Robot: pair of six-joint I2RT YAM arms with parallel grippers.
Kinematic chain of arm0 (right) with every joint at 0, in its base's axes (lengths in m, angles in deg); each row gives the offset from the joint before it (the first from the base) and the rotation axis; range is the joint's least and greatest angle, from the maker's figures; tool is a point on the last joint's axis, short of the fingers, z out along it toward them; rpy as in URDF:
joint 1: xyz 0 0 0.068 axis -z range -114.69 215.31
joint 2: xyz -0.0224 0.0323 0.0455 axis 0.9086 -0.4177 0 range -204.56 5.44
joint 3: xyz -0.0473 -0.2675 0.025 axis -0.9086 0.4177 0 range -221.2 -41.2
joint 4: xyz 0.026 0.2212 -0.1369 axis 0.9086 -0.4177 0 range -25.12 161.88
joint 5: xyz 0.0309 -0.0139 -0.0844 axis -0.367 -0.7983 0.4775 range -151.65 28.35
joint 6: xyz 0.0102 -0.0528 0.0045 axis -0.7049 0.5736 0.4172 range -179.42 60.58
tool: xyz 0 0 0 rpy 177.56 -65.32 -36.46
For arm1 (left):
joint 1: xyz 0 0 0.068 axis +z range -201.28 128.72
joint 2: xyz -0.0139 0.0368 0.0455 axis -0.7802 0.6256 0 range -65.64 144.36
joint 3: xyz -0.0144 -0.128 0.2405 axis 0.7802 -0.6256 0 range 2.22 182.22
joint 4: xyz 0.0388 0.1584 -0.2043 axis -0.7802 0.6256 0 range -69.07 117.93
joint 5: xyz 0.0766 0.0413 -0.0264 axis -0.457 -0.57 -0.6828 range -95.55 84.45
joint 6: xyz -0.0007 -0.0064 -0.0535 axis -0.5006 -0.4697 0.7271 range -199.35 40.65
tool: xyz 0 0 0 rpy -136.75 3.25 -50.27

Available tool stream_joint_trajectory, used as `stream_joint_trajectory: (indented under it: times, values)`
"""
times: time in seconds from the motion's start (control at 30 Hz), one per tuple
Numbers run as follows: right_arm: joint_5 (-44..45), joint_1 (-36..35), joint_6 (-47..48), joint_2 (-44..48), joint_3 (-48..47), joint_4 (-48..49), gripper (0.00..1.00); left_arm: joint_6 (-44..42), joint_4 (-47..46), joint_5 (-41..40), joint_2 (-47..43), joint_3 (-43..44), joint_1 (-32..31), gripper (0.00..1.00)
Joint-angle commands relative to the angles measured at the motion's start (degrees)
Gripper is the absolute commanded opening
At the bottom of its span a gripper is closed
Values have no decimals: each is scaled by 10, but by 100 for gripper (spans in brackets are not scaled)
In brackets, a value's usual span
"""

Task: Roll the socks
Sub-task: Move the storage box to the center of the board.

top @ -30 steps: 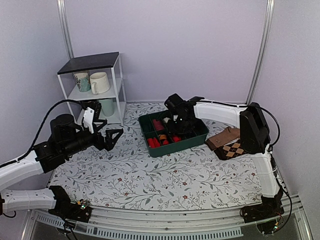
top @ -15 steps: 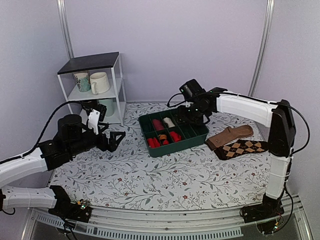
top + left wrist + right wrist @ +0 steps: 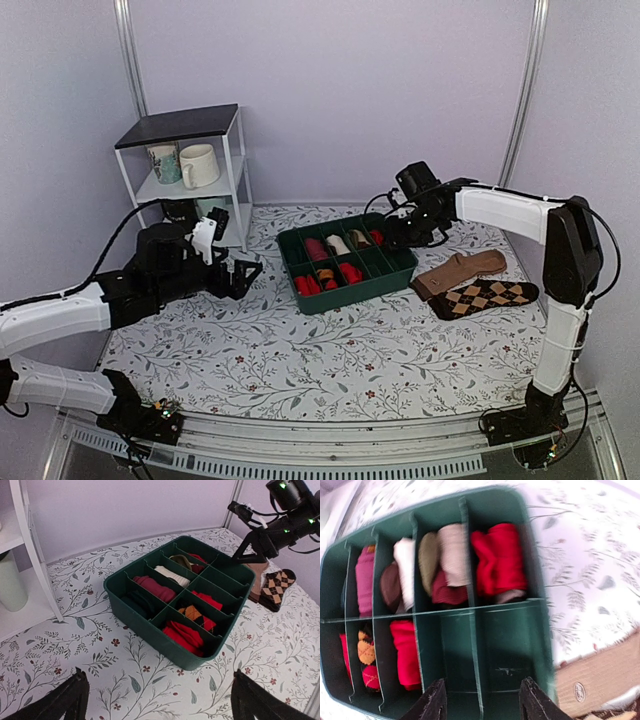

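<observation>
The socks show as a compact bright red roll [image 3: 499,560] lying in the far right compartment of the green divided tray [image 3: 535,630]. From above, the same red roll [image 3: 376,237] is only a small patch at the tray's back right corner. My right gripper [image 3: 482,695] hovers above the tray's two bare near compartments, open, with nothing between its fingers. In the top view the right gripper [image 3: 402,232] hangs over the tray's right end. My left gripper [image 3: 159,700] is open wide over the patterned cloth, short of the tray's left front corner [image 3: 165,640].
Other rolled socks, red, maroon, cream and argyle, fill the remaining compartments [image 3: 330,262]. A tan sock [image 3: 460,270] and a brown argyle sock [image 3: 485,297] lie flat to the right of the tray. A white shelf with mugs [image 3: 185,165] stands at the back left.
My right gripper has risen out of the tray and drawn back to the right. The left arm has moved to the right, closer to the tray, still open.
</observation>
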Motion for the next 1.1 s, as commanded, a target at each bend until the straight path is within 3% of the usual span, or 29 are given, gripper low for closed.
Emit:
stream_joint_trajectory:
  times: [0.0, 0.27, 0.37, 0.43, 0.77, 1.07]
  values:
    - [-40, -8, 78, -37, -14, 16, 46, 16, -21, -2, 22, 16, 7, 100]
    - [74, -9, 123, 10, 35, 97, 47, 5, -36, 11, 49, 15, 7, 100]
    - [102, -8, 151, 9, 31, 132, 59, -7, -57, 13, 49, 8, 8, 99]
    - [103, -2, 175, -18, 1, 132, 61, -14, -63, 15, 49, 6, 7, 99]
    - [16, 65, 191, -153, -166, 84, 60, -30, -64, 1, 42, -3, 8, 100]
    - [-98, 93, 201, -198, -183, 90, 58, -39, -59, -10, 38, -2, 8, 99]
